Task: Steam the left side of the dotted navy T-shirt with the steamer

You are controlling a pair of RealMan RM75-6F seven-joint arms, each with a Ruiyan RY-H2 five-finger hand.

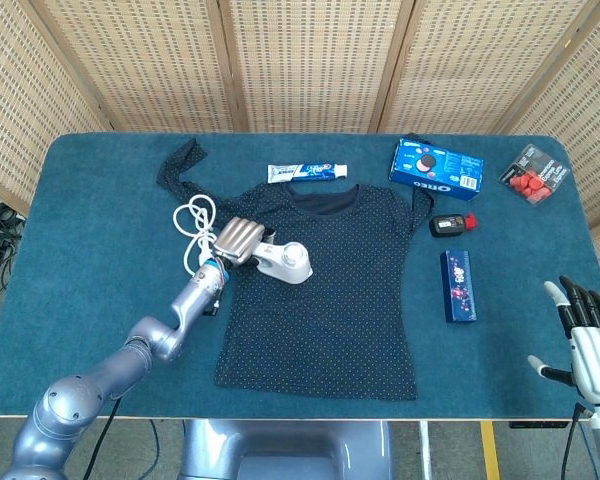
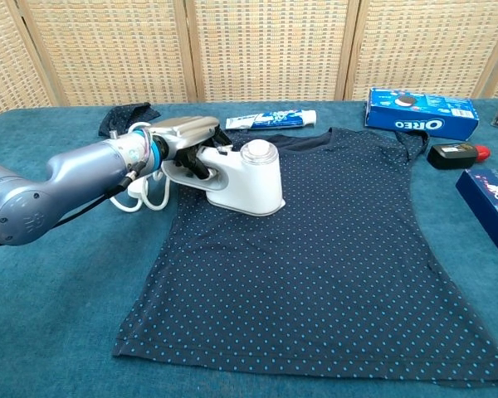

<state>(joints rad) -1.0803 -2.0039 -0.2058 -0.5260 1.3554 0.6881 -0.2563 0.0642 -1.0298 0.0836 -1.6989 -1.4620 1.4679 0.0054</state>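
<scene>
The dotted navy T-shirt (image 1: 325, 285) (image 2: 315, 257) lies flat in the middle of the blue table. A white steamer (image 1: 283, 263) (image 2: 245, 178) sits on the shirt's upper left part, near the left shoulder. My left hand (image 1: 237, 241) (image 2: 183, 141) grips the steamer's handle from the left. The steamer's white cord (image 1: 192, 228) (image 2: 145, 195) loops on the table beside the shirt. My right hand (image 1: 584, 335) hangs open over the table's front right corner, holding nothing; the chest view does not show it.
A toothpaste tube (image 1: 308, 172) lies behind the collar. An Oreo box (image 1: 435, 166), a small black and red object (image 1: 452, 224), a dark blue box (image 1: 458, 285) and a pack of red pieces (image 1: 533, 174) lie to the right. The shirt's left sleeve lies stretched out at back left.
</scene>
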